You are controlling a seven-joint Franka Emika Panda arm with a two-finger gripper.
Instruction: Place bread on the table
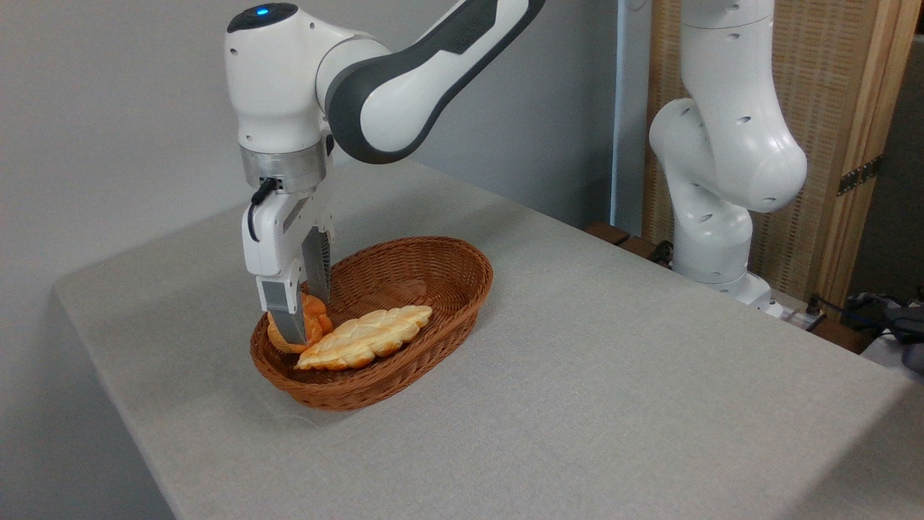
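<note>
The bread (316, 318), a small orange-golden bun, lies at the left end of the brown wicker basket (440, 278). My gripper (306, 321) reaches straight down into the basket, with one finger in front of the bun and the other behind it. The fingers are wide apart, so the gripper is not shut on it. The front finger (287, 318) hides the middle of the bun. The bun still rests on the basket floor. The table (613, 375) is covered in light grey-beige cloth and carries the basket.
A longer, pale braided loaf (368, 336) lies in the basket right beside the bun. The arm's white base (722, 238) stands at the table's far right edge. A wooden screen (844, 108) is behind it, and cables (888, 318) lie at the right.
</note>
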